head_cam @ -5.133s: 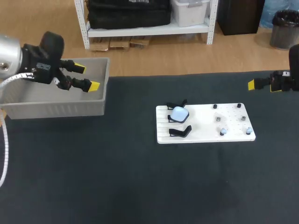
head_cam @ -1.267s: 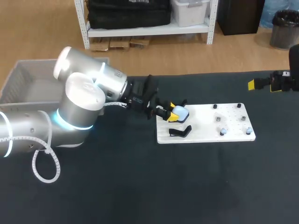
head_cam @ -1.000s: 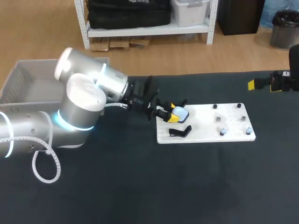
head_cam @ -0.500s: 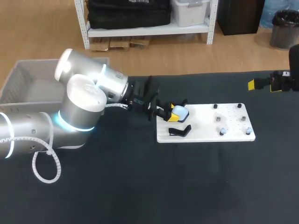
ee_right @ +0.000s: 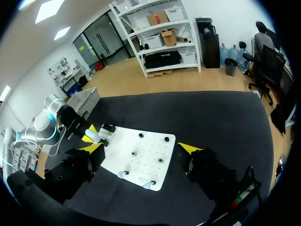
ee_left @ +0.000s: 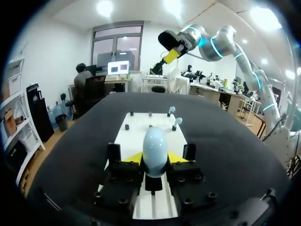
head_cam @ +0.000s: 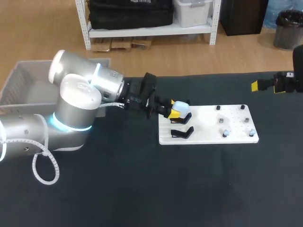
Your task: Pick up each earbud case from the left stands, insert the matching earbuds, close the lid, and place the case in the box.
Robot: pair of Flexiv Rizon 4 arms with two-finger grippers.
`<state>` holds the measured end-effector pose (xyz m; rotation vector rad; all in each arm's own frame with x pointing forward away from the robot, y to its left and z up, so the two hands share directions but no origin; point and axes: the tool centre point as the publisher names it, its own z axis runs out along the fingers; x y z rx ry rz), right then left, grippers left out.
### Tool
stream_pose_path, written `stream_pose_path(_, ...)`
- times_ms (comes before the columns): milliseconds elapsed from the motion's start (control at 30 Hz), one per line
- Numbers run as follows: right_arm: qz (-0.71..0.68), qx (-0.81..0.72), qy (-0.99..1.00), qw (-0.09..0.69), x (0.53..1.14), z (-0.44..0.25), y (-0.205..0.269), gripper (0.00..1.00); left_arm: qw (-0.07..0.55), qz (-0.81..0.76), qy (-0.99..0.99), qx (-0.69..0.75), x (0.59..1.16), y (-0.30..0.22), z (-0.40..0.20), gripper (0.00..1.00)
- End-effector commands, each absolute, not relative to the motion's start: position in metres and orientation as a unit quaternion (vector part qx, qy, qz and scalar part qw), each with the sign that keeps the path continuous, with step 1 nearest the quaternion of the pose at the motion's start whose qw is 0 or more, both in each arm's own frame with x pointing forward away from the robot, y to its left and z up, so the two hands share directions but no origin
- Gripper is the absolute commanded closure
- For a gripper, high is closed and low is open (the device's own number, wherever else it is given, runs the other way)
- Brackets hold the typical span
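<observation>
1. The left claw (head_cam: pixel 174 111) is closed on the pale blue case (head_cam: pixel 182 107), one yellow tip against each flank, at the middle stand (head_cam: pixel 185 102) on the left end of the white board (head_cam: pixel 208 124); the lower stand (head_cam: pixel 182 133) is empty
2. The case is smooth and rounded, and the tips cover only part of its sides, so it could twist or squirt out forwards if the arm swings fast or the squeeze is weak
3. From the head view I cannot tell for sure whether the case is clear of the middle stand's black prongs; if it is not, a sideways pull could snag it, tear it from the grip, or drag the board across the table (head_cam: pixel 142 189)
4. A dragged board would likely shake the two small earbuds (head_cam: pixel 226 133) on their pegs near its right end, and a fallen one would be hard to pick up
5. The right claw (ee_right: pixel 141 148) hangs with its fingers wide apart and nothing in them, well apart from the board; fetching the earbuds looks like its job, and a careless pass over the pegs could knock them off
6. The lid looks shut, so if the tips pinch lid and body together it may not open
7. The box (head_cam: pixel 28 80) lies well apart to the left, behind the left arm, so a loose grip has a long carry in which to fail
</observation>
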<state>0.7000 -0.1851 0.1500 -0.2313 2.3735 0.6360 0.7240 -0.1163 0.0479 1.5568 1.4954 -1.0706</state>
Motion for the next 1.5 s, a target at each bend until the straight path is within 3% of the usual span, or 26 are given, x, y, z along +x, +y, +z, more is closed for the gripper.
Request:
stream_pose_path(33, 0.243, -0.088, 0.908, 0.330, 0.700, 0.150, -0.185, 0.00, 0.393, -0.423, 0.569, 0.585, 0.707, -0.107, 0.067, 1.00)
stream_pose_path(200, 0.243, -0.088, 0.908, 0.330, 0.700, 0.150, -0.185, 0.00, 0.423, -0.439, 0.551, 0.570, 0.701, -0.103, 0.095, 1.00)
stream_pose_path(1033, 0.243, -0.088, 0.908, 0.330, 0.700, 0.150, -0.185, 0.00, 0.423, -0.439, 0.551, 0.570, 0.701, -0.103, 0.095, 1.00)
stream_pose_path(1500, 0.243, -0.088, 0.908, 0.330, 0.700, 0.150, -0.185, 0.00, 0.443, -0.482, 0.510, 0.559, 0.680, -0.134, 0.094, 1.00)
